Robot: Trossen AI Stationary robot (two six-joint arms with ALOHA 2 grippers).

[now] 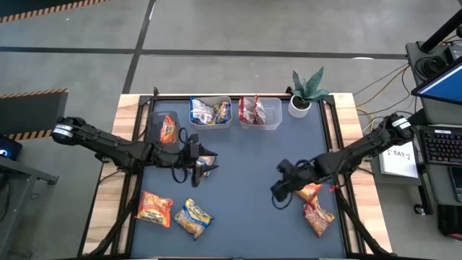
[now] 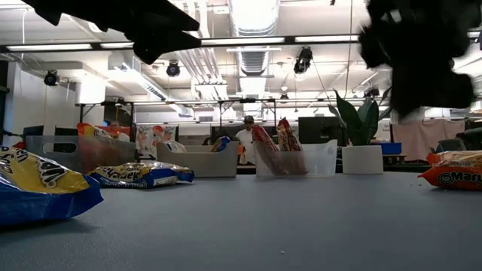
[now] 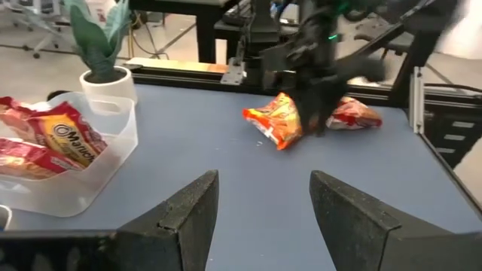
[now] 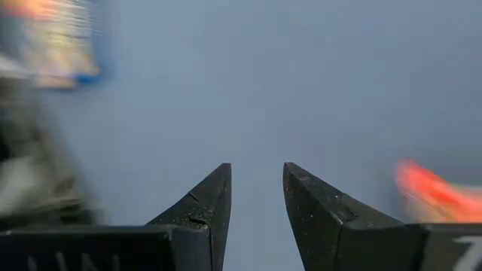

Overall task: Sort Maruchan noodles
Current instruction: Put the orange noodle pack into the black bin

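Observation:
The Maruchan noodles are crinkly packets spread over the blue table. Loose ones: an orange one (image 1: 155, 208) and a yellow-and-blue one (image 1: 193, 217) at the near left, a yellow-and-blue one (image 1: 208, 166) beside my left gripper (image 1: 198, 165), and an orange one (image 1: 310, 192) and a red-orange one (image 1: 318, 218) at the near right. My left gripper (image 3: 263, 218) is open and empty above the table. My right gripper (image 1: 278, 191) hovers just left of the orange packet (image 3: 277, 120), fingers (image 4: 256, 218) slightly apart with only table between them.
Three tubs stand along the far edge. The left tub (image 1: 163, 130) holds an orange packet, the middle tub (image 1: 211, 112) yellow-and-blue ones, the right tub (image 1: 261, 113) red ones. A potted plant (image 1: 306, 94) stands at the far right corner. A person shows beyond the table (image 2: 245, 135).

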